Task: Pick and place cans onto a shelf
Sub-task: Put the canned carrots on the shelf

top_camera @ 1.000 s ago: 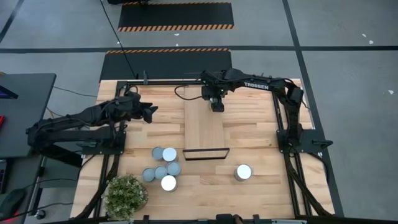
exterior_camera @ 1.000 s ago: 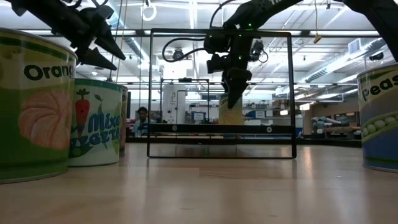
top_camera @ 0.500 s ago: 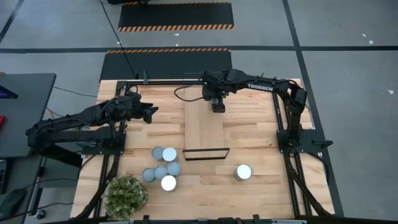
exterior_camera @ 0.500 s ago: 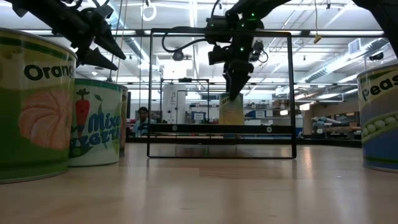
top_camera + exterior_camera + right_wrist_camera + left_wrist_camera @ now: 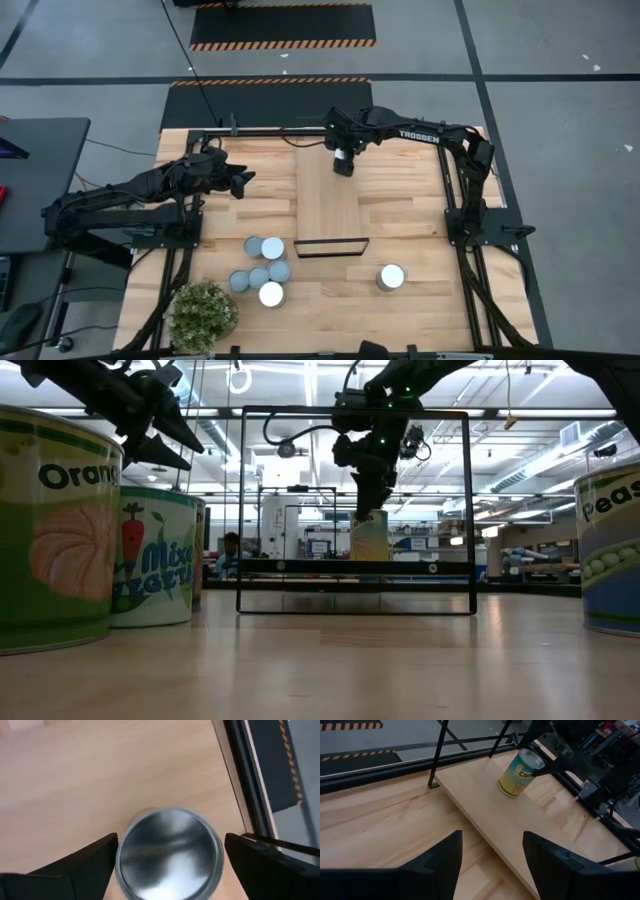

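We see the right tool (image 5: 167, 855) spread wide just above a can (image 5: 519, 772) standing at the shelf's (image 5: 328, 205) far end; the left tool (image 5: 490, 855) hovers, spread, left of it.

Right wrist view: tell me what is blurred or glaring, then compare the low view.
Right wrist view: the can top is soft-edged with smeared bright reflections, between the right gripper fingers. Low view: near cans loom large; ceiling lights glare.

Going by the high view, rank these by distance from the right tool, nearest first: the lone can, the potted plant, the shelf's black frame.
From the right tool:
1. Shelf's black frame, at the board's near end.
2. Lone can, past the frame, to the right.
3. Potted plant, at the table's front-left corner.
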Controlling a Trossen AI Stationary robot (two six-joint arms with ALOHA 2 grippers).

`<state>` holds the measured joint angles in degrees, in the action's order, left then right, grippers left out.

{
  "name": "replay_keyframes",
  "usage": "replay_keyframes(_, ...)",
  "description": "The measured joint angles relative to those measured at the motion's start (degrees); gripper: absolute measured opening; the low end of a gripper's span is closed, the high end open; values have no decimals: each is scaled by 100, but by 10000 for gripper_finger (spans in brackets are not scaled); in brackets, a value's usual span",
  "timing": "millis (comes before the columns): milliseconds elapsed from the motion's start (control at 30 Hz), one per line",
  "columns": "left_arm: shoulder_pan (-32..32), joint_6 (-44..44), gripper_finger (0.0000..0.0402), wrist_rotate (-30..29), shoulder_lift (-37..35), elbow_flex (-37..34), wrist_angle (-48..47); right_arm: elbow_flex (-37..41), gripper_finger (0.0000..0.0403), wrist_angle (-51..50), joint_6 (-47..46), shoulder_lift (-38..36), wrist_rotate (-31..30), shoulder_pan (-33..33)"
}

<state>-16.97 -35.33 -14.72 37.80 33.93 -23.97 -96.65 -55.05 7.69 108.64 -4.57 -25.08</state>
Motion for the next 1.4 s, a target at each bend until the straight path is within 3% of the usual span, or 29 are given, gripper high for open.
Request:
replay_keyframes(167,0,0,215,2,0,0,4,-1,372,5,-988,2,-65,-59)
replay_keyframes(300,0,2,215,3,0,0,4,1,372,11,-1656,2,-467,-57)
replay_keyframes(600,0,6,215,4,0,0,7,1,372,23,-3139,7,-435,-57)
replay_keyframes(833,0,7,215,4,0,0,9,1,372,353,-3564,9,-456,-68)
replay_keyframes(1100,0,9,215,4,0,0,9,1,372,311,-3108,7,27,-228)
replay_keyframes(1400,4,14,215,114,0,0,9,-1,372,186,-452,-153,154,-233)
